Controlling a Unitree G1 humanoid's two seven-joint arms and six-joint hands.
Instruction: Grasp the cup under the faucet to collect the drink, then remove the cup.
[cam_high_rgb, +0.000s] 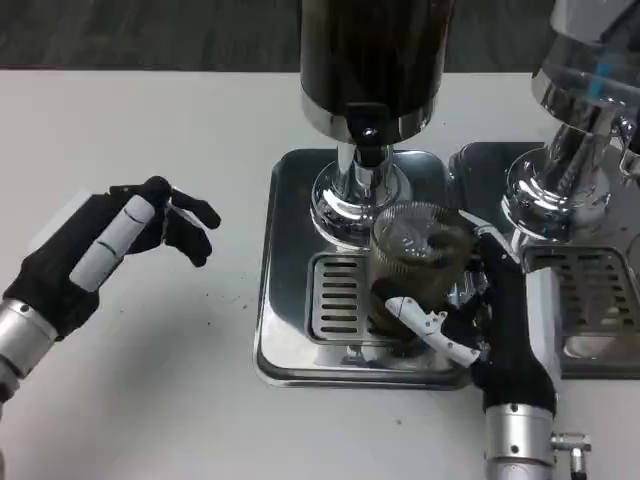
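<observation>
Gripping the cup (418, 262) (dark drink inside) under the faucet (367, 140), right hand (470, 325); left hand (120, 245) loosely spread, holding nothing.

1. The tabletop (150, 400) is plain white; beyond its far edge runs a dark grey strip.
2. The dispenser (372, 60) has a dark brown, almost black tank over a shiny chrome collar, with a black faucet (366, 135).
3. Its drip tray (285, 300) is polished silver with a slotted grille of dark parallel lines.
4. The cup (415, 255) is clear, tinted brown.
5. The second dispenser (585, 110) at the right edge is chrome with a glint of blue.
6. The left hand (110, 250) is black with a white strip.
7. The right hand (470, 320) is black, its fingers (430, 325) white.
8. Both forearms are silver.
</observation>
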